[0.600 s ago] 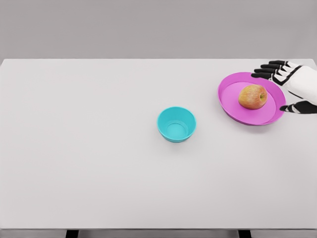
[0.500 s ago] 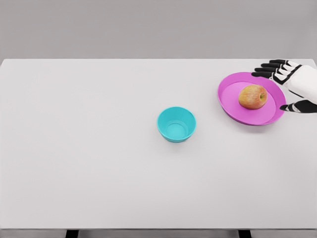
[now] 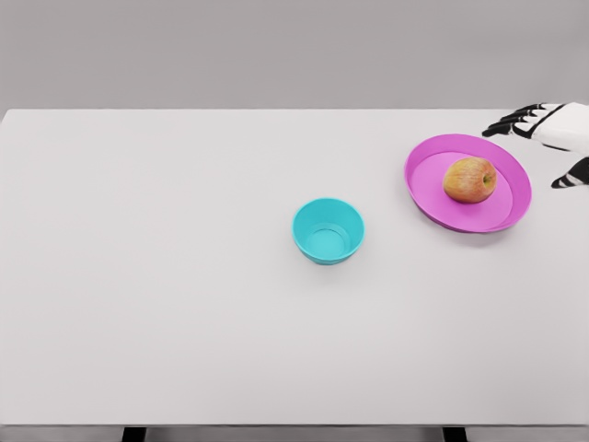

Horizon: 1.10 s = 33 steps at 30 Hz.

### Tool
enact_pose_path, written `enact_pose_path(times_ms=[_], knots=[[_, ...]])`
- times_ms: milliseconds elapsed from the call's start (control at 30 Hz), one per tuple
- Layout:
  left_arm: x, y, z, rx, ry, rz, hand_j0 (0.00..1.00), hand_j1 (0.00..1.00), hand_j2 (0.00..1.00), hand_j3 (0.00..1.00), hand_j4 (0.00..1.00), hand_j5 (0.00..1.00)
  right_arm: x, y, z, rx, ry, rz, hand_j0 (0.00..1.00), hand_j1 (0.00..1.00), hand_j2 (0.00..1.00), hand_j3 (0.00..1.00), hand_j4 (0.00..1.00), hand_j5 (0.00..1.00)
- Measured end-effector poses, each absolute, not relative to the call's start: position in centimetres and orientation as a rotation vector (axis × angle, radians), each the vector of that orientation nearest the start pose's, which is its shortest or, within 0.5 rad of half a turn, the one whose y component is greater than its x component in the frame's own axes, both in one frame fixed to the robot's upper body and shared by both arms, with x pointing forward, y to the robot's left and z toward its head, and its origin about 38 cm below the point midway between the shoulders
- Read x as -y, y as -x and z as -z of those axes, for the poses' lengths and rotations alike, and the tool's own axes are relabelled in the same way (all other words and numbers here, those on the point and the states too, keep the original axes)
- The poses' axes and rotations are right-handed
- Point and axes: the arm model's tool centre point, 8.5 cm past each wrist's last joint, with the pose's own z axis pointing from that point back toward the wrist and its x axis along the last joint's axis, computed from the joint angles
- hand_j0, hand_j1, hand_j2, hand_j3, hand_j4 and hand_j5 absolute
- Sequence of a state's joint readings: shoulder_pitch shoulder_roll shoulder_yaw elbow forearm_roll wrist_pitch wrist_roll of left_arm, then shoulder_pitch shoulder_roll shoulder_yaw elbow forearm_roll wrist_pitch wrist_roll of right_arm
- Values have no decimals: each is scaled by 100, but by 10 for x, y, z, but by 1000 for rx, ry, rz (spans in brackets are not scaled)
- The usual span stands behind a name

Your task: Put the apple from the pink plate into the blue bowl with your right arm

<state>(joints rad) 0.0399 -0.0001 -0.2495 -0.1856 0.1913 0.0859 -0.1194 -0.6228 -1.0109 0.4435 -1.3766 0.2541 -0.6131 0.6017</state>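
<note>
Apple [image 3: 469,180] sits on the pink plate [image 3: 433,200] at the right side of the white surface [image 3: 166,304], a bit right of plate center. Blue bowl [image 3: 329,230] stands upright near the middle of the surface, well apart from the plate. Right hand [image 3: 552,143] shows at the right edge just beside the plate rim, fingers spread, holding nothing, not touching the apple.
</note>
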Motion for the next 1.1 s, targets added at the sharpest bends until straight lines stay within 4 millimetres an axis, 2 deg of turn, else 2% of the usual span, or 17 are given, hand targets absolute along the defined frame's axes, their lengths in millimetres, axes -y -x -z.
enact_pose_path(times_ms=[67,133,200,300,467,500,633,1100], knots=[[-246,-27,264,49,71,64,100,100,100,100,100,100,407,-434,-281,1300,558,-1943,100,100,100,100,100,100],[-246,-27,264,49,71,64,100,100,100,100,100,100,396,-447,-292,1318,569,-1960,100,100,100,100,100,100],[-246,-27,264,49,71,64,100,100,100,100,100,100,387,-458,-275,1284,518,-1973,100,100,100,100,100,100],[-246,-27,264,49,71,64,100,100,100,100,100,100,383,-463,-240,1211,437,-1981,100,100,100,100,100,100],[-246,-27,264,49,71,65,100,100,100,100,100,100,379,-475,-225,1175,402,-1966,100,100,100,100,100,100],[-246,-27,264,49,71,65,100,100,100,100,100,100,378,-478,-227,1177,407,-1962,100,100,100,100,100,100],[-246,-27,264,49,71,65,100,100,100,100,100,100,383,-485,-215,1154,390,-1922,100,100,100,100,100,100],[-246,-27,264,49,71,64,100,100,100,100,100,100,373,-501,-183,1115,328,-1864,100,100,100,100,100,100]])
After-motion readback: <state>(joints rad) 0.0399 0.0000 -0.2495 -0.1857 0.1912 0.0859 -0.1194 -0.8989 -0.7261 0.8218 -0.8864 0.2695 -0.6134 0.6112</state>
